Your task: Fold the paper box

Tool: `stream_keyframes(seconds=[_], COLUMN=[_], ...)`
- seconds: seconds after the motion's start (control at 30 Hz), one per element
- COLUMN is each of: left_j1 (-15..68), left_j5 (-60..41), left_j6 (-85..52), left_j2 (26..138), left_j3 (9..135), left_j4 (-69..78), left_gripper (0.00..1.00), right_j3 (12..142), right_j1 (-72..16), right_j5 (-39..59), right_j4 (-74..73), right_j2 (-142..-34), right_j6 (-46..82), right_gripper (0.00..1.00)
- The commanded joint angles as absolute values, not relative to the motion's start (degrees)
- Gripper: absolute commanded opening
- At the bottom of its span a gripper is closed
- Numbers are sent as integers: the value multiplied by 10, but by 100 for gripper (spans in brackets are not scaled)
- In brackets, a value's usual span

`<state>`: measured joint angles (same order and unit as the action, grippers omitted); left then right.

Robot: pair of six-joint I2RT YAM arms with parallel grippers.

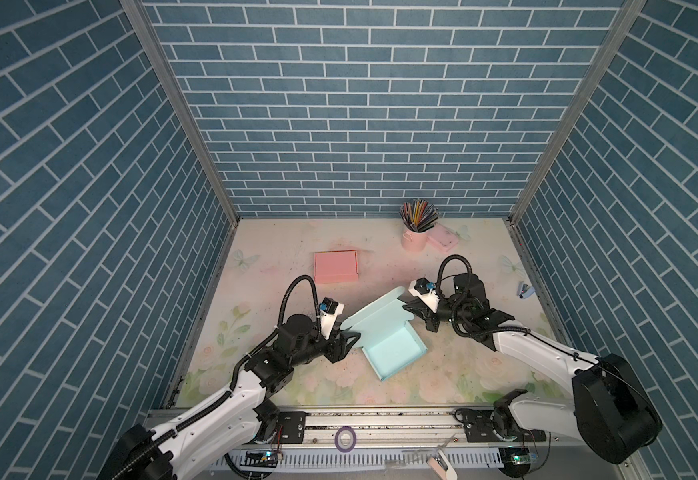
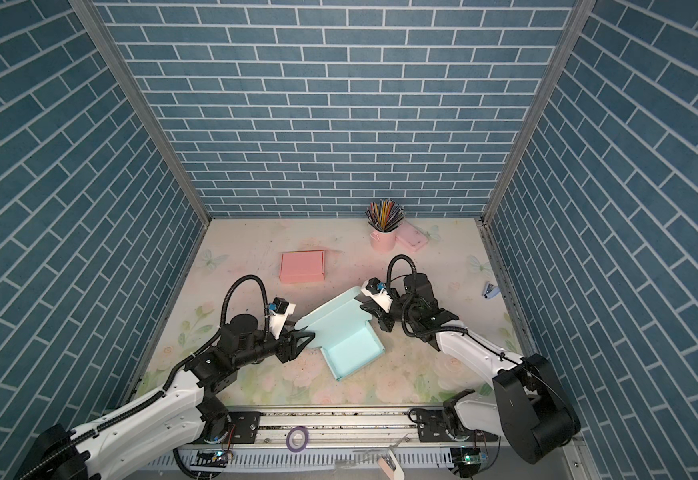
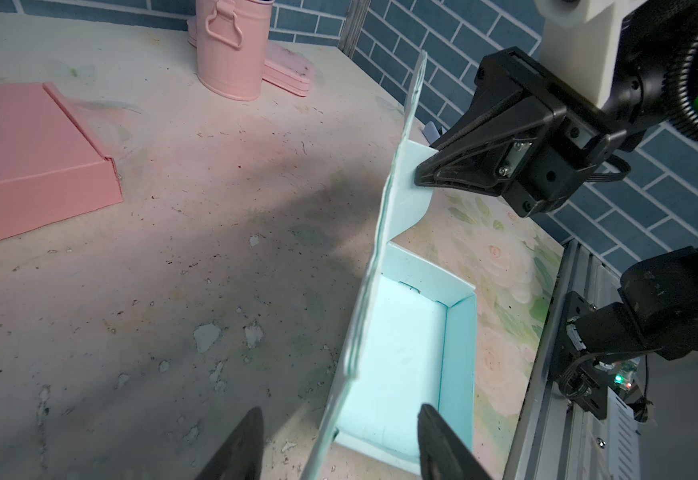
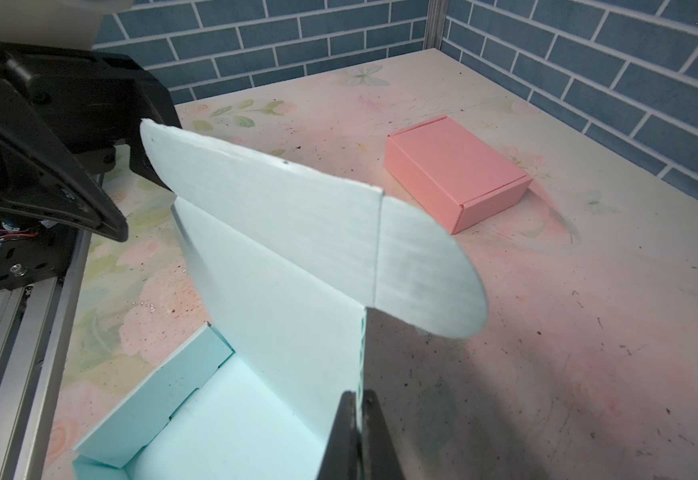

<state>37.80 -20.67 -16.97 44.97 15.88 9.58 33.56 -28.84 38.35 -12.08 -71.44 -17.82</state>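
Note:
The light-blue paper box (image 1: 397,353) lies mid-table in both top views, its tray (image 2: 353,347) open upward and its lid (image 1: 374,318) raised at a slant. My right gripper (image 1: 413,308) is shut on the lid's side edge; in the right wrist view the gripper (image 4: 357,395) pinches the thin card of the lid (image 4: 280,232). My left gripper (image 3: 341,411) is open at the lid's opposite edge. The card runs between its fingers (image 3: 251,432) without touching either. In a top view this gripper (image 2: 305,336) meets the lid's left corner.
A closed pink box (image 1: 336,267) sits behind and to the left. A pink cup of pencils (image 1: 414,239) and a pink case (image 1: 443,239) stand at the back right. A small blue stapler (image 1: 523,289) lies by the right wall. A purple tape roll (image 1: 346,437) rests on the front rail.

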Motion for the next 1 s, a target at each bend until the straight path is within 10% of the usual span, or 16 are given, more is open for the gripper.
stream_keyframes(seconds=[0.0, 0.33, 0.97], left_j1=[379, 379, 379], left_j5=[-194, -192, -186], left_j6=[-174, -162, -152], left_j2=[427, 475, 478], left_j3=[148, 163, 172], left_j4=[71, 84, 67], left_gripper=[53, 48, 10], right_j3=[330, 326, 329], right_j1=[-287, -287, -287], right_j5=[377, 376, 372], right_j4=[-136, -137, -140], right_j2=[-704, -702, -709], right_j6=[-174, -172, -170], right_gripper=[0, 0, 0])
